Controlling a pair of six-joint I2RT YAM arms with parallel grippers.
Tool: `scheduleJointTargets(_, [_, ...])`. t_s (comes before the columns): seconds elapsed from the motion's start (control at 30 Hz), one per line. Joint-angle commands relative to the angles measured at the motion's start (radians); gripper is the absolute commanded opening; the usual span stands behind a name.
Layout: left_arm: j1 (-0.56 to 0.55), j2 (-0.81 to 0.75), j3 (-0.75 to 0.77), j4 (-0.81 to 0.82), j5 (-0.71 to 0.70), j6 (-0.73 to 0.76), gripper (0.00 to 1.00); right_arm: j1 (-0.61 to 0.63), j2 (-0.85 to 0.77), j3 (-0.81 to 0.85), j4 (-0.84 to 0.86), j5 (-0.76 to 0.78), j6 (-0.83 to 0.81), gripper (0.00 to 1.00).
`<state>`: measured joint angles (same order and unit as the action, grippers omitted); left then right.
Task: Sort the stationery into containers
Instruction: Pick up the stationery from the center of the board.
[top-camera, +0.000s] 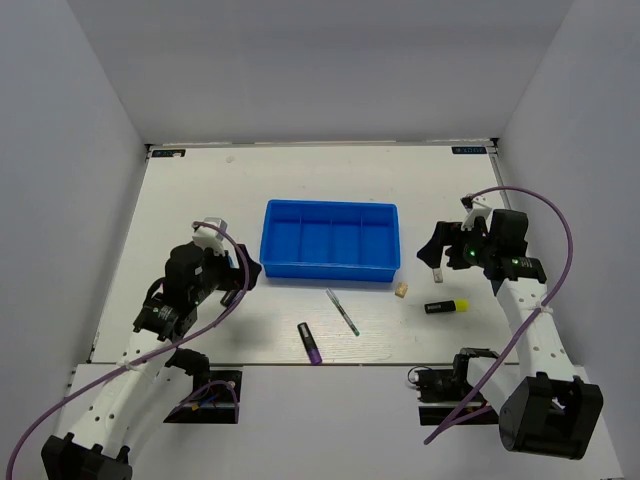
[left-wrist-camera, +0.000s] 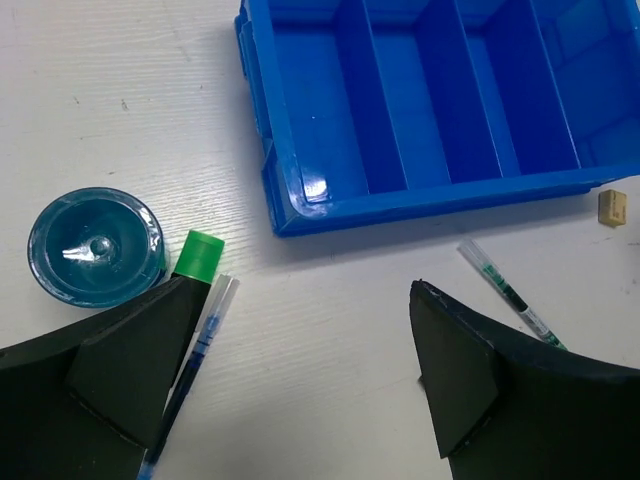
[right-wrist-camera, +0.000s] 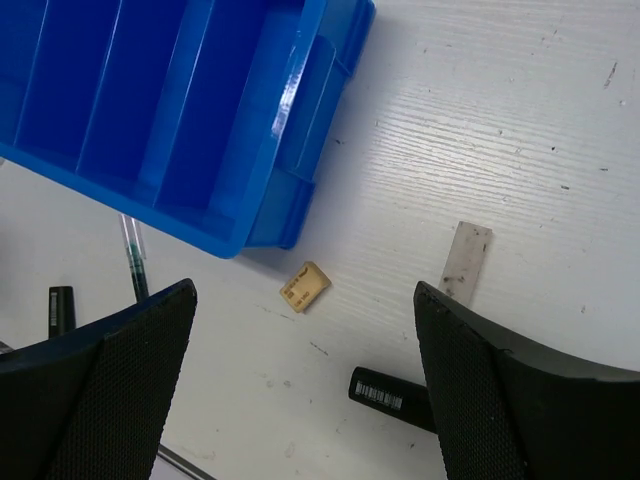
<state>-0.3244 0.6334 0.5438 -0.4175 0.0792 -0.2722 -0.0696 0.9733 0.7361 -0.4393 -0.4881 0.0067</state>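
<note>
White table is bearing the blue tray centrally, with stationery lying loose around it. Left gripper and right gripper are hanging wide open, empty. Risk: the small beige eraser skidding away under closing fingers.

A blue divided tray is seen in the middle of the white counter. A beige eraser lies just off its corner, between the wide-spread fingers of the right claw. A smudged white eraser is seen near the right finger, with a black barcoded barrel below it. A thin green pen is found at the tray's lower edge, and a black pen end beside it.
</note>
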Motion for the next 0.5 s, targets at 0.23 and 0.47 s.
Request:
scheduleJointTargets(0.23, [0.002,0.060,0.051,-0.044,-0.038,-0.002,0.94,0.004,-0.004,0.020,-0.093,-0.102,-0.315,0.90])
scheduleJointTargets(0.47, [0.002,0.115,0.068,-0.081,-0.116,-0.016,0.17,0.005,0.001,0.060,-0.118,0.058,-0.286,0.90])
